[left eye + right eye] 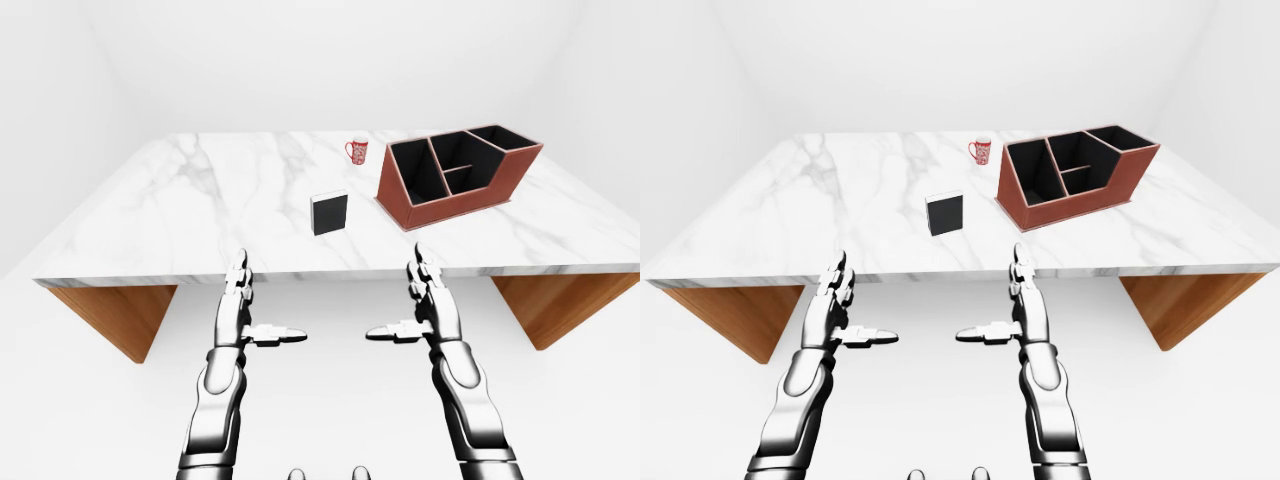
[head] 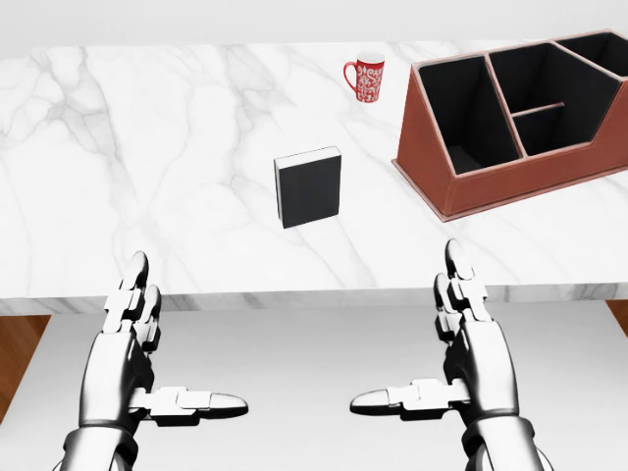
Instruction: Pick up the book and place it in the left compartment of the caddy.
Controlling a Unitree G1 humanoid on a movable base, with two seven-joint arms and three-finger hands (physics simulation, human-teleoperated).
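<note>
Hands came nearest in the head view: the left hand (image 2: pixel 137 348) and the right hand (image 2: pixel 461 339) hung short of the table (image 2: pixel 147 167), fingers straight and spread, thumbs turned inward toward each other, neither holding anything. That stance looked like a ready posture, since nothing was yet within reach. Beyond the marble edge the book (image 2: pixel 308 186) stood upright, dark cover toward the camera, well apart from both hands, so a side grasp seemed likely to suit it. Farther, to the right, sat the caddy (image 2: pixel 510 177), its open-topped left compartment empty and nearest the book. The red mug (image 2: pixel 367 78) stood beyond, beside the caddy.
</note>
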